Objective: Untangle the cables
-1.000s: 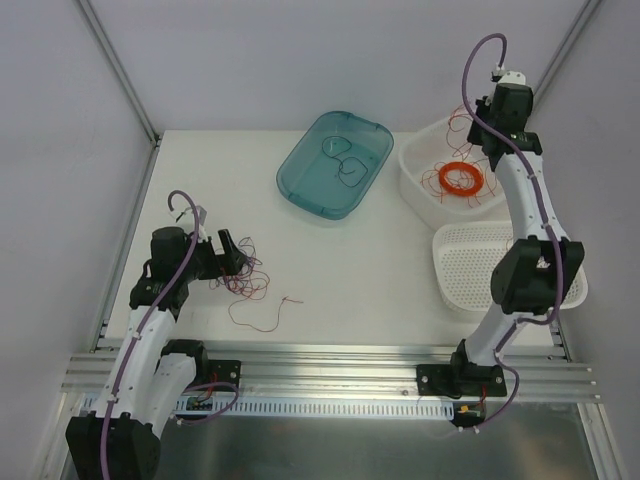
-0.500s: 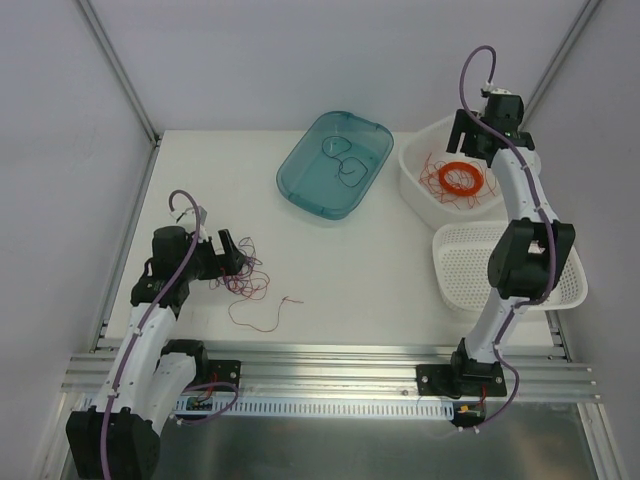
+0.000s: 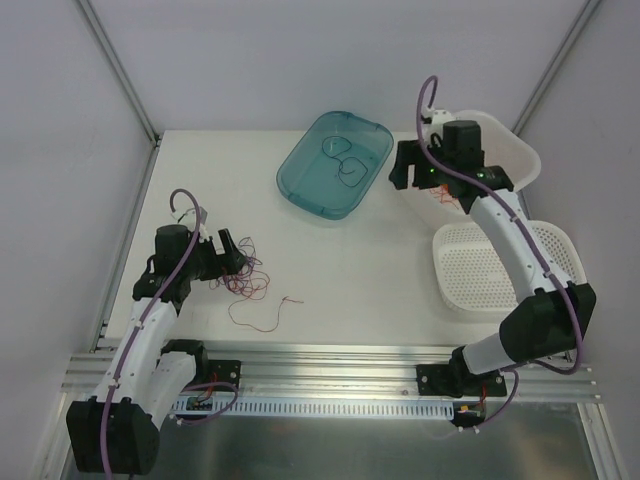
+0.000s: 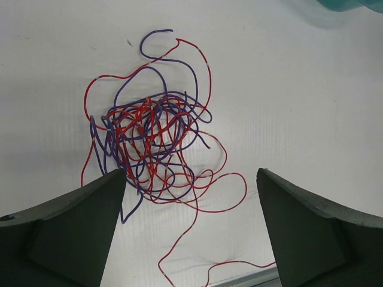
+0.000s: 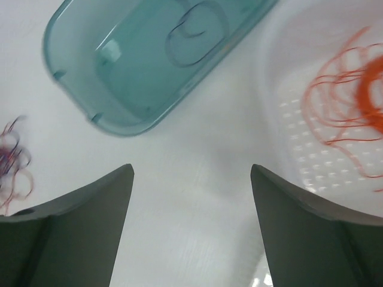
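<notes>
The cables (image 3: 245, 274) lie as a small wad of red and dark blue wires on the white table at the left, with one red strand (image 3: 262, 322) trailing toward the front edge. In the left wrist view the cables (image 4: 148, 139) sit just ahead of my open left gripper (image 4: 191, 174), its left finger (image 4: 90, 221) well above the table. Nothing is gripped by the left gripper (image 3: 230, 256). My right gripper (image 3: 404, 170) hovers open and empty between the teal tray and the white bin; the right wrist view shows bare table between the open right gripper (image 5: 191, 170).
A teal tray (image 3: 312, 190) at the back centre holds a dark wire loop (image 3: 341, 160), also visible as the dark loop (image 5: 194, 33). The white bin (image 3: 512, 152) at the back right holds orange wires (image 5: 350, 98). A white perforated basket (image 3: 478, 268) stands in front of it.
My right arm swung left from above the white bin to the gap beside the teal tray, and its jaws opened. The left arm and the wad have hardly moved.
</notes>
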You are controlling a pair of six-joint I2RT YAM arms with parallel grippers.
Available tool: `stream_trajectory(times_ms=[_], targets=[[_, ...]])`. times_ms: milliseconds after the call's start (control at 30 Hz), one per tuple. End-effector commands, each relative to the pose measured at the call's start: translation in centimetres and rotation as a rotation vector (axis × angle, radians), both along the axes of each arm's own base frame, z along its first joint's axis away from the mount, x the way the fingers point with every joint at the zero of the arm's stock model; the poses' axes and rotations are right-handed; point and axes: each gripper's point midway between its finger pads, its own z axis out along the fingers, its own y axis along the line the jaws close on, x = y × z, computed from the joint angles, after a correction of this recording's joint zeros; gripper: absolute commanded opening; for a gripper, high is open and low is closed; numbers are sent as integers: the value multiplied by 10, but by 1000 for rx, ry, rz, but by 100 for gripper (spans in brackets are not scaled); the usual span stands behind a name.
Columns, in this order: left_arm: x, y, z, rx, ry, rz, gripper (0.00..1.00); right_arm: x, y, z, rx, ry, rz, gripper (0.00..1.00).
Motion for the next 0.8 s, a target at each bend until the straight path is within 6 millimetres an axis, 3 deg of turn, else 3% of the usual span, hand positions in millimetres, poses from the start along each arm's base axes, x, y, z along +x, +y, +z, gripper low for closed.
stream_trajectory(times_ms=[0, 33, 100, 133, 267, 333, 367, 533, 700, 767], targets=[[3, -2, 1, -17, -6, 11, 91, -49, 60, -15, 75, 61, 193, 83], [4, -2, 1, -19, -5, 15, 91, -67, 86, -18, 89, 65, 270, 83], [4, -1, -2, -15, 4, 20, 91, -91, 116, -32, 96, 93, 373, 83], [4, 0, -2, -13, 7, 28, 91, -115, 138, -47, 79, 125, 456, 83], [4, 4, -5, -4, 18, 56, 91, -165, 185, -90, 54, 243, 574, 82], [5, 7, -6, 6, 21, 73, 91, -188, 208, -98, 68, 272, 606, 82], [5, 8, -7, 6, 23, 79, 92, -196, 215, -111, 57, 300, 615, 82], [5, 11, -12, 20, 49, 95, 92, -241, 260, -131, 77, 395, 702, 82], [4, 14, -17, 28, 76, 111, 92, -263, 288, -139, 52, 431, 781, 79], [4, 16, -18, 36, 80, 119, 92, -265, 294, -152, 45, 468, 776, 77]])
